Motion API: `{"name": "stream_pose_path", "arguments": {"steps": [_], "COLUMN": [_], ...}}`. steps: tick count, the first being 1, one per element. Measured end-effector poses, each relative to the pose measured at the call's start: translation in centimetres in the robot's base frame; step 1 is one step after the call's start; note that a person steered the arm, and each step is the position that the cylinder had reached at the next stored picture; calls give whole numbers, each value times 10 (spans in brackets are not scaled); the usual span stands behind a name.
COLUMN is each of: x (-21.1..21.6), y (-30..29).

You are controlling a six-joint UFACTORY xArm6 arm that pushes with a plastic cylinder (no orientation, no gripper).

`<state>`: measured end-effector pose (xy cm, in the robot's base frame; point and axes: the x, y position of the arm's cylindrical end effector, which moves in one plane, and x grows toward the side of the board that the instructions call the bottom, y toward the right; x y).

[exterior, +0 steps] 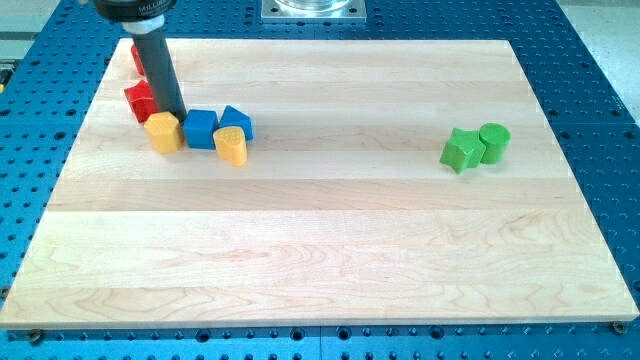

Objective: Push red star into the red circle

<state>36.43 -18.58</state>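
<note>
The red star lies near the board's upper left, partly hidden behind my rod. A second red block, the red circle, sits above it, mostly hidden by the rod. My tip rests just right of the red star and right above the yellow hexagon block, close to the blue cube.
A second blue block and a yellow heart-like block sit right of the blue cube. Two green blocks lie at the view's right. The wooden board sits on a blue perforated table.
</note>
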Motion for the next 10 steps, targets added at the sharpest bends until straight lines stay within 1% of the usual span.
{"name": "stream_pose_path", "arguments": {"steps": [1,2,3,5,6,7,8,9,10], "x": [2,-42,-33,1,-15,-56,-37,-1,21], "y": [-11,-16,5,-18,-67,-52,-38,-16,62]}}
